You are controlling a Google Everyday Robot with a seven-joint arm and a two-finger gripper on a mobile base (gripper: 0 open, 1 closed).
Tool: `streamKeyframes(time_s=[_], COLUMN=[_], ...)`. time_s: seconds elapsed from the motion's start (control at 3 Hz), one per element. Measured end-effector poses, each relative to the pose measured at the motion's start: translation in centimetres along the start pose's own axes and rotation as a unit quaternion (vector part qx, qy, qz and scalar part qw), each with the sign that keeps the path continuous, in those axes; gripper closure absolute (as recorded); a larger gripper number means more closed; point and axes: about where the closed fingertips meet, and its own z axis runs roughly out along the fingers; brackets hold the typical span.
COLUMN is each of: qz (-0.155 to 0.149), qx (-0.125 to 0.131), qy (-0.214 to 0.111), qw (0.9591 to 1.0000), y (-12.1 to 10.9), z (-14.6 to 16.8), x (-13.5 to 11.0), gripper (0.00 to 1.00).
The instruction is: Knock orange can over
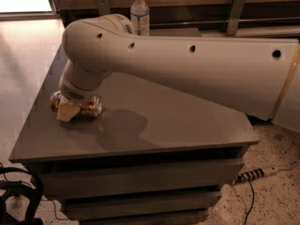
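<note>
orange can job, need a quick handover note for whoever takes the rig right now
Gripper: down at the left side of the grey table, right over the orange can; a fingertip shows below the wrist.
Orange can: appears to lie on its side on the table under the gripper.
Water bottle: upright at the back, behind the arm, apart from the can.
Done: the can looks knocked over.
Left: probably lift the arm clear and confirm the can is lying flat.
</note>
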Motion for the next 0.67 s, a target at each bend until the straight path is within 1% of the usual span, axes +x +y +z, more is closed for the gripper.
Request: streamKeyframes(time_s=[0.33,0.67], qz=[-0.001,-0.001], qx=[0.000,0.000], qy=[0.000,0.000], qw=[1.0000,1.0000], y=[0.07,0.07], z=[-0.03,-0.04], x=[-0.06,-0.07], gripper=[0.00,0.00])
